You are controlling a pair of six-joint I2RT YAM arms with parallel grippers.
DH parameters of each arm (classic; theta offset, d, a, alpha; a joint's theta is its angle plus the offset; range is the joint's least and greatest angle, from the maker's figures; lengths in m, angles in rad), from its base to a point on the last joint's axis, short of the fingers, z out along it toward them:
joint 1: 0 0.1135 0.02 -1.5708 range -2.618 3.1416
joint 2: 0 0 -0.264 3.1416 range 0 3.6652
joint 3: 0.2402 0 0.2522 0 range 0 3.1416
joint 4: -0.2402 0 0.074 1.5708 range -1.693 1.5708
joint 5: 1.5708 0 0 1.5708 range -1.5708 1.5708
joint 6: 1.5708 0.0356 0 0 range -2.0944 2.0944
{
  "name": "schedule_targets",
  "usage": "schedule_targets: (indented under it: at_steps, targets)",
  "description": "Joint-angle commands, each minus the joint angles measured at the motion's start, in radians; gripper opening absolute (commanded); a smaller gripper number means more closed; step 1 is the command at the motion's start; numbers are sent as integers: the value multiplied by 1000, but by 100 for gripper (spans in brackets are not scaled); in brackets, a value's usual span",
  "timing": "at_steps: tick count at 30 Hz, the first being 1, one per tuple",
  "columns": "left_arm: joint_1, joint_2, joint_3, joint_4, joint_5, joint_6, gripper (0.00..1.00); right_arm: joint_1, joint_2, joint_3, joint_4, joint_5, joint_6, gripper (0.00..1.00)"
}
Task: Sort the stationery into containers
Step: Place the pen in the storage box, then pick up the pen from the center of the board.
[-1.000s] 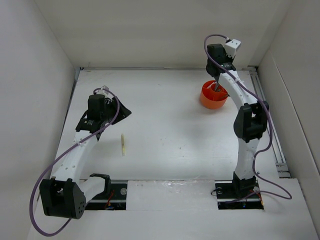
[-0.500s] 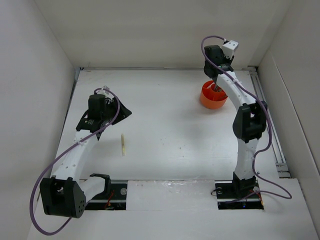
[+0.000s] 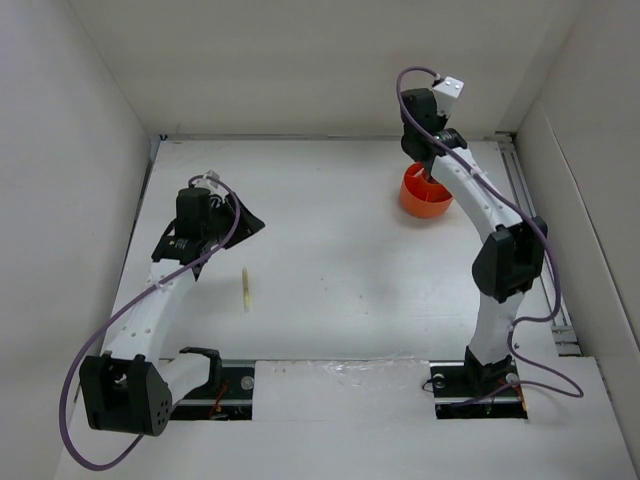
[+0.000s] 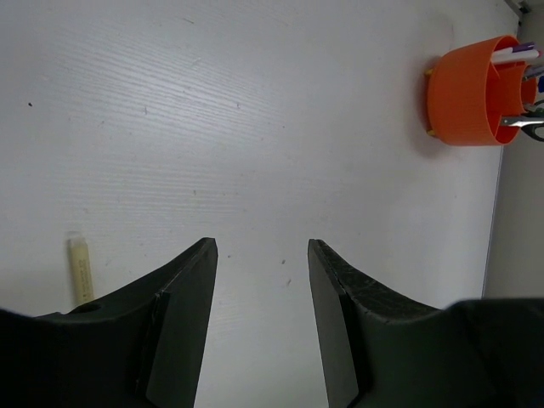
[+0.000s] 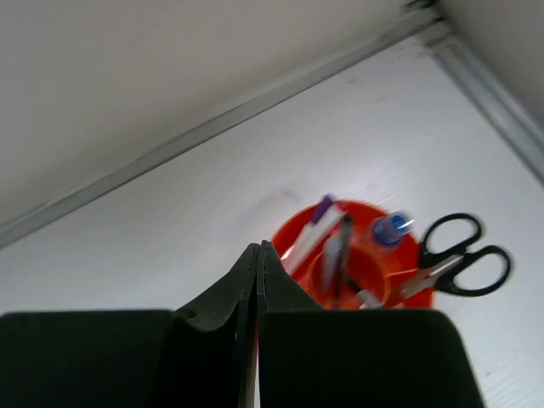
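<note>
The pale yellow stick (image 3: 246, 289), well apart from the orange cup (image 3: 424, 192), looks light and stiff, so a mid-length grip suits it. The left hand (image 4: 262, 253) is released and the right hand (image 5: 257, 255) is clenched empty.

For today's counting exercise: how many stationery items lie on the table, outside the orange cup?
1: the pale yellow stick lies on the table, far left of the orange cup. Others may be hidden.

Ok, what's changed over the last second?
The right gripper has lifted off the orange cup and drifted slightly left; its jaws are shut and empty. The cup, the open left gripper and the pale yellow stick haven't moved.
</note>
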Motion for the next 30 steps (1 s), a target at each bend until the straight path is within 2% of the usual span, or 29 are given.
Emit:
schedule_targets:
  at_steps: [1,4,7,11,13,16,17,20,21,27,30]
  targets:
    - [-2,-4,53,58,38,-23,44,82,-99,-43,0,-254,69,0]
    - [-2,-4,53,71,57,-55,44,118,-134,-139,30,-444,131,0]
    - [-2,-31,53,60,25,-64,41,200,-157,-234,69,-544,169,0]
    - [-2,-62,115,2,-64,-73,36,352,-133,-286,97,-578,187,0]
    - [-2,-71,203,-55,-113,-73,34,394,-97,-297,97,-595,197,1]
    - [-2,-91,339,-101,-223,-96,34,472,-47,-297,118,-625,197,12]
    - [-2,-91,370,-101,-256,-96,34,489,-33,-297,129,-635,197,19]
    - [-2,-100,477,-101,-280,-145,37,543,30,-274,138,-667,197,30]
    - [-2,-100,502,-101,-280,-145,37,555,44,-274,150,-681,197,37]
    - [-2,-80,666,-123,-271,-167,45,650,176,-179,161,-690,197,53]
    - [-2,-94,675,-136,-248,-185,50,699,261,-68,103,-689,187,55]
